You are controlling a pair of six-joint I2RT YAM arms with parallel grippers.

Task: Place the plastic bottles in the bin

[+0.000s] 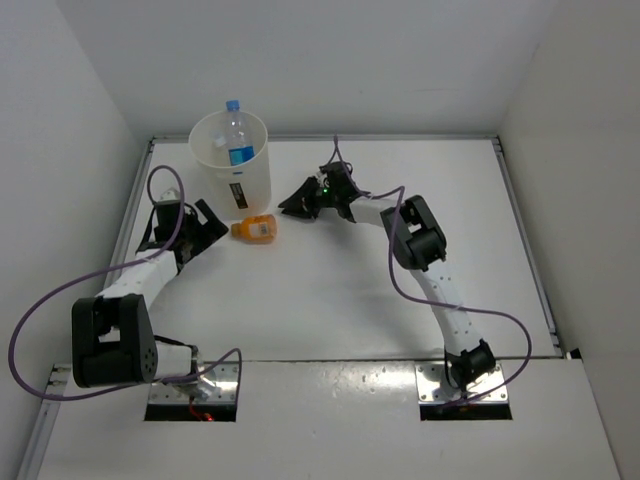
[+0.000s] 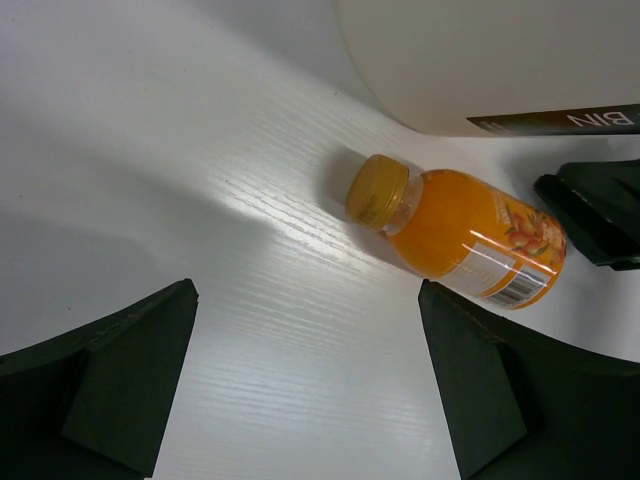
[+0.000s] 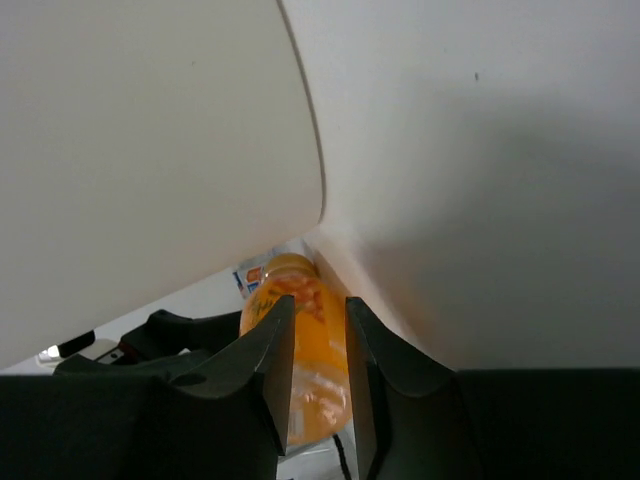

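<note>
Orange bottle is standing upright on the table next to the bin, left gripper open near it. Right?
Not quite. The orange bottle is lying on its side, not upright; the left wrist view shows its cap pointing sideways along the table. The rest holds: it is beside the bin, and the left gripper is open near it.

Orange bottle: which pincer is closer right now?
Right, narrowly. The left pincer sits open just left of the orange bottle, facing its cap end. The right pincer is to the bottle's right and slightly nearer, fingers nearly closed, holding nothing.
</note>
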